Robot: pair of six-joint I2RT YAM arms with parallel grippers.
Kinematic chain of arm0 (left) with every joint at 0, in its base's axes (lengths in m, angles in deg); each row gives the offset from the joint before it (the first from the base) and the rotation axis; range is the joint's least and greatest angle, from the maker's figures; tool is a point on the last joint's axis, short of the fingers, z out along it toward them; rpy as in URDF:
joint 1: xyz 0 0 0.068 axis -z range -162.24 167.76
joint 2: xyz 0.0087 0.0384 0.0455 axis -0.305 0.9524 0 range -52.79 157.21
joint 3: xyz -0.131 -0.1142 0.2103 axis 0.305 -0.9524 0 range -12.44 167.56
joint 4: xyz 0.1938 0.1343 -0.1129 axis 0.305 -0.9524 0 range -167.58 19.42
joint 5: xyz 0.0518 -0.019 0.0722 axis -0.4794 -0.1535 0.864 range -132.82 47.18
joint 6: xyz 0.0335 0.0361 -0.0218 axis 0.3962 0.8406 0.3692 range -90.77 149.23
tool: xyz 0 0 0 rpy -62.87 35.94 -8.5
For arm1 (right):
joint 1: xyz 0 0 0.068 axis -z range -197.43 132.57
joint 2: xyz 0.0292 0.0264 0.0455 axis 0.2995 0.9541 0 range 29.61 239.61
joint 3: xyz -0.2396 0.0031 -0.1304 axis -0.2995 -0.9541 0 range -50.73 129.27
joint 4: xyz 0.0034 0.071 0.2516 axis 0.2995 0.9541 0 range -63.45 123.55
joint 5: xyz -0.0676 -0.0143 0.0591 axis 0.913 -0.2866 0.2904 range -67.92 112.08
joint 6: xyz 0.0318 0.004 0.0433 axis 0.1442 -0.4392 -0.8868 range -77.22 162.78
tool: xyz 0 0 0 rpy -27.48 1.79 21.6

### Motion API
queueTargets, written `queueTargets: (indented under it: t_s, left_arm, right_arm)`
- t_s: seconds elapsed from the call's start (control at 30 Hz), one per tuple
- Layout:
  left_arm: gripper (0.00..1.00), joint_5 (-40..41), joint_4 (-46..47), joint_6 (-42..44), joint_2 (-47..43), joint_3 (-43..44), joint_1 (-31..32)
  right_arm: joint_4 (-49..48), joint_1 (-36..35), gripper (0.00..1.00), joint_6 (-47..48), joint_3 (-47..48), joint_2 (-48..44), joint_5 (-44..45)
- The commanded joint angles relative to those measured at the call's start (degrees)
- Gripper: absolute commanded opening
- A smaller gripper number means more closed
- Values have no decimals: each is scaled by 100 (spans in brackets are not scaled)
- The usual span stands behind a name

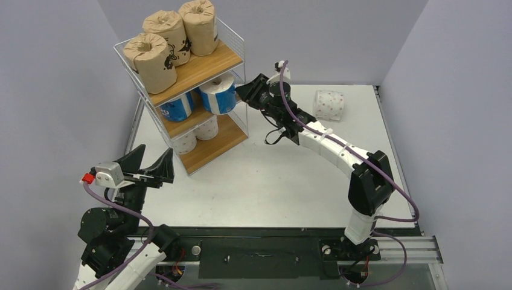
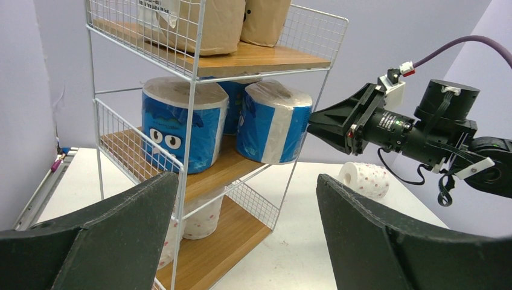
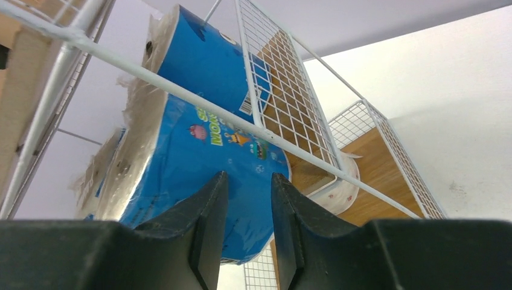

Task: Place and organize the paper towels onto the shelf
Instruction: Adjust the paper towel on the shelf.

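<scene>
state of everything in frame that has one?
shelf: upright, all three tiers loaded
brown rolls: three, standing on top tier
blue rolls: standing on middle tier
shelved white rolls: two, bottom tier
loose white roll: on its side on table, unshelved
left gripper: wide open, empty
right gripper: narrowly parted, empty, tips at a blue roll
</scene>
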Motion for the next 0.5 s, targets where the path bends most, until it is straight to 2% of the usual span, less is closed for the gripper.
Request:
queueTargets:
  t_s: [0.0,0.47]
  left_arm:
    - [84,-25,58,-59,-44,32,-16]
    - [84,-65,101,-102,-32,-24,-16]
  right_arm:
    - [-91,-142,29,-115,355,83,-212]
    - [-96,-730,29,-147,451,270,-212]
